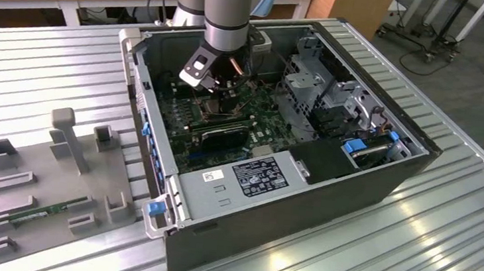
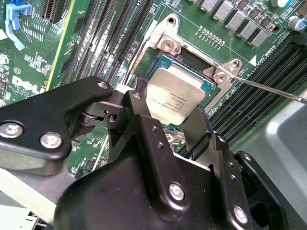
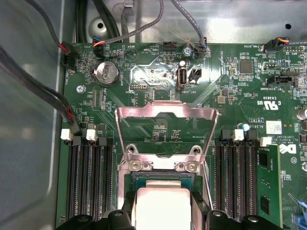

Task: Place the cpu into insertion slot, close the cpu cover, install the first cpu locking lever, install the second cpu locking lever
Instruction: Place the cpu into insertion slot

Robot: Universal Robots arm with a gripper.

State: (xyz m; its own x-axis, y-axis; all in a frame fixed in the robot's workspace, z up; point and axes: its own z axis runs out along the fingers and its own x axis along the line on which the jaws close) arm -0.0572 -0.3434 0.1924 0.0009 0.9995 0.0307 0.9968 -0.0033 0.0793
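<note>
I have the gripper down inside the open computer case. Its two black fingers press on opposite edges of the cpu, so the claw is clenched on the chip. In the first wrist view the cpu sits squarely over the insertion slot, just below the silver bracket with its two screws. From these angles I can't quite tell whether the chip is fully seated or a touch above the contacts. The cpu cover stands tipped up and open on the far side of the slot, with green motherboard showing through its window. A thin silver rod runs off from one corner of the socket. Black memory slots flank the socket on both sides. In the exterior view the case rests on a slatted metal table. To the exterior view's left of it is a grey fixture tray holding a green memory stick.
</note>
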